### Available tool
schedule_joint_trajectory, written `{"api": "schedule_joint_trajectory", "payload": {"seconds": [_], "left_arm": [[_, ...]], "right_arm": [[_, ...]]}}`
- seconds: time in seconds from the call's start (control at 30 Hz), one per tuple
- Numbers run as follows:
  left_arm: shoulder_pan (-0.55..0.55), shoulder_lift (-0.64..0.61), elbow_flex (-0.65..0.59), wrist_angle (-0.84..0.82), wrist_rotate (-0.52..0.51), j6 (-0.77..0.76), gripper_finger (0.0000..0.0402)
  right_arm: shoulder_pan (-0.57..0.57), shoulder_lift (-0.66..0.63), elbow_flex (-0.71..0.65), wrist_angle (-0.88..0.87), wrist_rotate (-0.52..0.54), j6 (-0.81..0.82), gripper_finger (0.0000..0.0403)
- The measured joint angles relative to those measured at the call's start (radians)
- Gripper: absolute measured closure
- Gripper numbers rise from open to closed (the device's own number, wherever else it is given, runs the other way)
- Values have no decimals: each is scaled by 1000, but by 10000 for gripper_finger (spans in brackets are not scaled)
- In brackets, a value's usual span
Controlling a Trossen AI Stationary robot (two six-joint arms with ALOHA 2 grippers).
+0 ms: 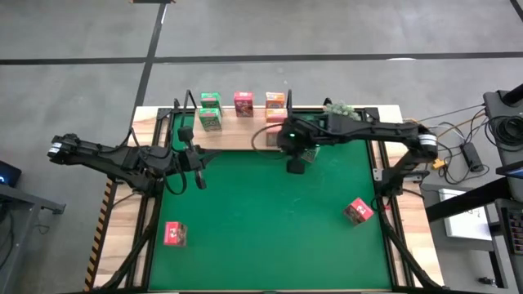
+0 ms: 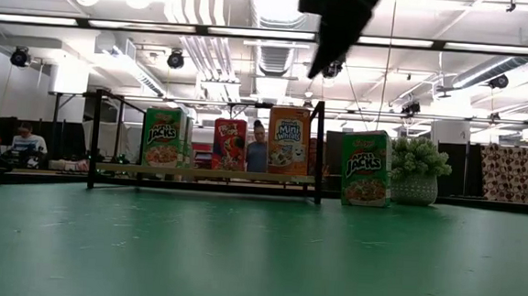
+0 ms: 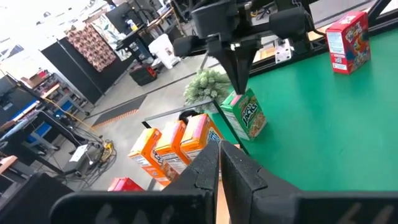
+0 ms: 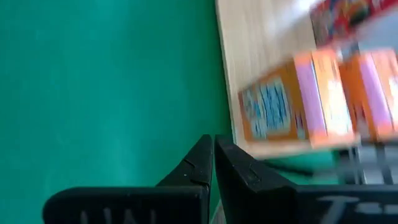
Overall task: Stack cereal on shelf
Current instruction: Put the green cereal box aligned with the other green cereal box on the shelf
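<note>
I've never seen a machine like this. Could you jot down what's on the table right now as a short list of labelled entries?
Surface: green table mat
Shelf: light wooden stepped shelf with black wire brackets, at the mat's far edge
On shelf: small green, pink-red and orange cereal boxes
Off shelf, standing: green cereal box beside a small green bushy plant
Off shelf, on mat: two pink-red cereal boxes
Left tool: shut, empty, over the mat
Right tool: shut, empty, near the shelf

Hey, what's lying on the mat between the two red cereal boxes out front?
Nothing: in the high view the green mat is bare between the left red box and the right red box.
</note>
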Motion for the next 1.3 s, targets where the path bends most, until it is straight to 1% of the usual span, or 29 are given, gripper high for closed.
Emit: {"api": "schedule_joint_trajectory", "payload": {"seconds": [0.03, 0.2, 0.3, 0.37, 0.47, 0.63, 0.8, 0.9, 0.97, 1.03, 1.13, 1.3], "left_arm": [[0, 0, 0, 0, 1, -6, 402], [0, 0, 0, 0, 2, -17, 402], [0, 0, 0, 2, 1, -17, 402], [0, 0, 0, 2, 1, -17, 402], [0, 0, 0, 3, 1, -15, 402], [0, 0, 0, 3, 1, -13, 402], [0, 0, 0, 3, 1, 1, 402], [0, 0, 0, 3, 1, 3, 402], [0, 0, 0, 4, 1, 5, 402], [0, 0, 0, 4, 1, 6, 402], [0, 0, 0, 8, 0, 8, 402], [0, 0, 0, 10, 0, 11, 402]], "right_arm": [[-1, -30, -39, 5, 10, 21, 394], [-11, -180, -203, 21, 143, 127, 393], [-27, -258, -275, 42, 157, 185, 382], [-41, -304, -314, 51, 156, 222, 367], [-48, -353, -366, 70, 159, 259, 330], [-47, -412, -463, 136, 155, 279, 248], [-47, -441, -572, 187, 157, 285, 168], [-47, -445, -646, 231, 164, 281, 133], [-47, -445, -692, 279, 184, 286, 116], [-47, -445, -730, 329, 210, 288, 107], [-47, -439, -771, 384, 236, 285, 106], [-47, -436, -809, 484, 245, 277, 125]]}}
